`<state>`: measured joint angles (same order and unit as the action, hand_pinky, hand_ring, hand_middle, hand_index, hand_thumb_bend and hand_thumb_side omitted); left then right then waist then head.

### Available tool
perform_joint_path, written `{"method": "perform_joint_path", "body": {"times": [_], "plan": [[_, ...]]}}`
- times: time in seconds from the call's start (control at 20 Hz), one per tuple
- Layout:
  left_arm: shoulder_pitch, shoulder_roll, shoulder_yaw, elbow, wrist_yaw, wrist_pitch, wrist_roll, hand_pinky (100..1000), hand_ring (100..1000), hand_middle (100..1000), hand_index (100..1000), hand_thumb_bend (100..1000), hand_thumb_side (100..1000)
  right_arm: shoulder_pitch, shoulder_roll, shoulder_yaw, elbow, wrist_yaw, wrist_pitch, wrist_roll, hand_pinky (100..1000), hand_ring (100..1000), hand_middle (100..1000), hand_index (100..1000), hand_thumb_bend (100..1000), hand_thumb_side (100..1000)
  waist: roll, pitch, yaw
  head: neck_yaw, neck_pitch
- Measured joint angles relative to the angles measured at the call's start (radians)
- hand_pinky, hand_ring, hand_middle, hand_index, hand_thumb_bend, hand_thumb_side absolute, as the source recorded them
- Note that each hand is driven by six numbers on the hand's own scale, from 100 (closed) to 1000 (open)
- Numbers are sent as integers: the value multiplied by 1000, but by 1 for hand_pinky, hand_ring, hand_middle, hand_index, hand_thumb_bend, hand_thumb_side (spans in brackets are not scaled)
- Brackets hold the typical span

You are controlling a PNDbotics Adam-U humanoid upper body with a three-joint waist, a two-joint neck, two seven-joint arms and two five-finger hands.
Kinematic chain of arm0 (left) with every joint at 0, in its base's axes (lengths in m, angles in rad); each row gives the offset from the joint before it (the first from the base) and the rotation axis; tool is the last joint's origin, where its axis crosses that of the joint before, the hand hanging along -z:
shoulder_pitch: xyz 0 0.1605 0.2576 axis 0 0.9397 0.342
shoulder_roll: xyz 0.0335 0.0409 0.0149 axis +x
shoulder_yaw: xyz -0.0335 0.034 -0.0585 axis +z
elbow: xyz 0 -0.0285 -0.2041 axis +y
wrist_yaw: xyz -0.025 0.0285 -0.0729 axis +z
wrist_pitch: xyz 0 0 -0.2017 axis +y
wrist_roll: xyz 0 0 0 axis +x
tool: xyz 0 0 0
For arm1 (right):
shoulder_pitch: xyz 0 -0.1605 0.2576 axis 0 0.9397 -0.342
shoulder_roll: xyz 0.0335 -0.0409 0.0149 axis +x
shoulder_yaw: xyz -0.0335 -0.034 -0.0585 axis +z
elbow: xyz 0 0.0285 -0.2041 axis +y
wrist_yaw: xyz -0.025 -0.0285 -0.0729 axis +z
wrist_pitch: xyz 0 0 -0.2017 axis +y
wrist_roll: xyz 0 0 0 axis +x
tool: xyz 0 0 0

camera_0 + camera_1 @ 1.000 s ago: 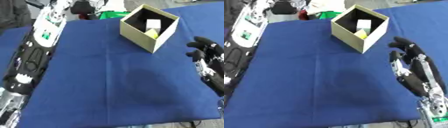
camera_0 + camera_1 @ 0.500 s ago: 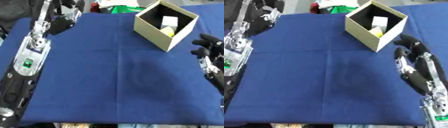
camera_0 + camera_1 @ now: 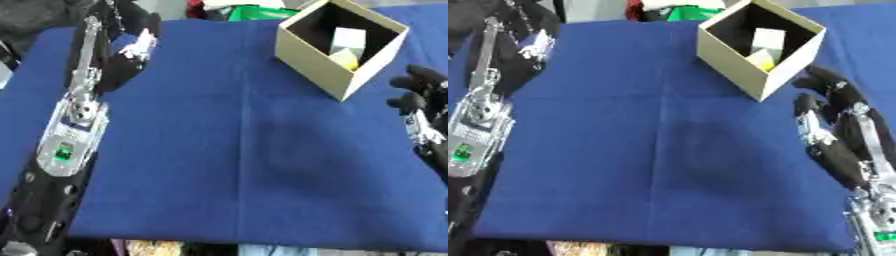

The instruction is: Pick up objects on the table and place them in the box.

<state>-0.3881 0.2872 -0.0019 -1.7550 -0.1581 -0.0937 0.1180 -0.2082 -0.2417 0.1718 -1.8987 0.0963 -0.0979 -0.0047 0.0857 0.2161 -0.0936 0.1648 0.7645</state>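
A blue cloth point(image 3: 227, 150) covers the table. The cardboard box point(image 3: 325, 70) holds pale blocks point(image 3: 347, 39); beside it, the right hand point(image 3: 826, 100) hovers spread. At the cloth's far left corner, the left hand's point(image 3: 131, 47) fingers can't be told.

Blue cloth point(image 3: 236, 150) over table; green item point(image 3: 254, 12) at far edge

So the tan box point(image 3: 756, 50) sits up around 1 o'clock on the blue-covered worktop point(image 3: 667, 150), open top, with a pale block point(image 3: 768, 39) and something yellow point(image 3: 760, 61) inside. Right hand point(image 3: 826, 95) is over at 3 o'clock, just beside the box's near corner, fingers point(image 3: 829, 79) relaxed and holding nothing. The left arm point(image 3: 483, 105) runs up the 9 o'clock edge, and its hand point(image 3: 531, 47) at about 11 is too murky to read.
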Motion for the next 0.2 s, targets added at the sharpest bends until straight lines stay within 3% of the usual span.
{"method": "perform_joint_path", "body": {"times": [0.2], "plan": [[16,-10,0,-1,13,-1,1,585,585,553,773,316,478,-2,0,0,0,4,0,-3,749,883,719,883,100,513,0,4,1,-1,0]]}}
